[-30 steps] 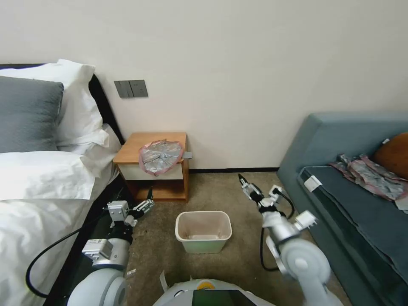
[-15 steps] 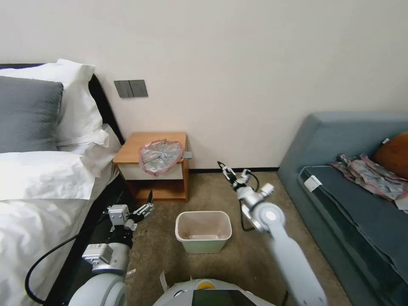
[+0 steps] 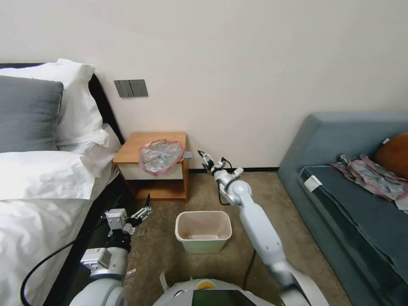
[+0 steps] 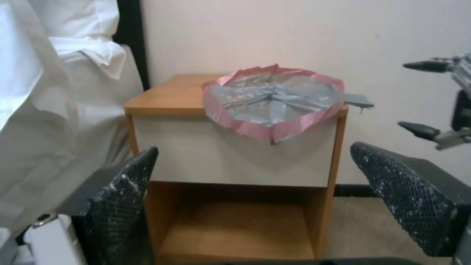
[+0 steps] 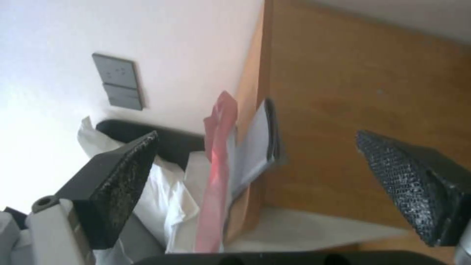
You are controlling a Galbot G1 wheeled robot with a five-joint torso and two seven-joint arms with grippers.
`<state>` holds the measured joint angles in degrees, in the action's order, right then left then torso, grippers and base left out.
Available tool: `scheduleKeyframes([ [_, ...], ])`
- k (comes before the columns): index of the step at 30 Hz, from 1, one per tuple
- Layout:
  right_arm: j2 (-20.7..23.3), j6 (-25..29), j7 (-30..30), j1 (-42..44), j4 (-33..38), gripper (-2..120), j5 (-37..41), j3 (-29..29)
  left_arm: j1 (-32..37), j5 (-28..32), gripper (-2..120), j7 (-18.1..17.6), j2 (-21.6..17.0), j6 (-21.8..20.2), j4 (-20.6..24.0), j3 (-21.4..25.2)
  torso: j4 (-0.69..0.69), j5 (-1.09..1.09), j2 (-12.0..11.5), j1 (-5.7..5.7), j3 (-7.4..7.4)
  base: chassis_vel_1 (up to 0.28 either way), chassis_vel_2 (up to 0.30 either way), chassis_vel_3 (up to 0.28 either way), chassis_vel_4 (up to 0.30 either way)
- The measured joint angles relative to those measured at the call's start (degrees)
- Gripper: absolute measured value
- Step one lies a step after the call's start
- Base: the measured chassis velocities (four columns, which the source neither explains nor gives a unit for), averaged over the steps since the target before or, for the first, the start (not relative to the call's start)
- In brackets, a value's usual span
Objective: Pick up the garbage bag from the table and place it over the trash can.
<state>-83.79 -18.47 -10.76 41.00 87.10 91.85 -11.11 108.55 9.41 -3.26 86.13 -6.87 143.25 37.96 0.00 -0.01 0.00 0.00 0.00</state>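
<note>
My right end effector, jaws apart, reaches beside the orange-brown wooden worktop because the thin grey-silver, pink-edged garbage bag overhangs there; my left end effector waits low, open.

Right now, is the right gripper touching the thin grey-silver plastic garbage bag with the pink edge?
Apart. The head view shows the right gripper open, off the small wooden nightstand's side, with bare wall between it and the garbage bag.

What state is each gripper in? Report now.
Left gripper: open, holding nothing, low in front of the table.
Right gripper: open, holding nothing, beside the table near the garbage bag.
</note>
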Motion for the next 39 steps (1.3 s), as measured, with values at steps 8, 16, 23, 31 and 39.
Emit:
scheduleKeyframes([
  [8, -4.2, -0.7, 1.6, -5.4, -11.0, 100, -1.5, 0.1, 1.3, -0.4, 100, 0.0, 1.4, 0.3, 0.0, 0.3, 0.00, 0.00, 0.0, 0.00, 0.00, 0.000, 0.000, 0.000, 0.000],
  [16, -6.9, -0.9, 4.1, -7.5, -16.6, 100, -2.5, 0.1, 2.0, -0.9, 100, 0.0, 2.5, 0.8, 0.0, 0.2, 0.00, 0.00, 0.0, 0.00, 0.00, 0.000, 0.000, 0.000, 0.000],
  [23, -8.5, -1.0, 5.4, -8.2, -18.3, 78, -2.1, -0.6, 3.0, -1.9, 100, 0.1, 3.2, 1.3, 0.0, 0.1, -0.01, 0.01, 0.0, 0.00, 0.00, 0.000, 0.000, 0.000, 0.000],
  [31, -8.4, -0.8, 6.2, -8.3, -19.3, 51, -3.8, -0.6, 3.8, -2.3, 100, 0.1, 3.5, 1.7, 0.0, -0.1, 0.00, 0.01, 0.0, 0.00, 0.00, 0.000, 0.000, 0.000, 0.000],
  [39, -8.4, -0.2, 6.8, -8.1, -18.8, 22, -4.0, -0.6, 4.2, -2.7, 100, 0.2, 3.5, 2.1, 0.0, -0.2, 0.00, 0.01, 0.0, 0.00, 0.00, 0.000, 0.000, 0.000, 0.000],
])
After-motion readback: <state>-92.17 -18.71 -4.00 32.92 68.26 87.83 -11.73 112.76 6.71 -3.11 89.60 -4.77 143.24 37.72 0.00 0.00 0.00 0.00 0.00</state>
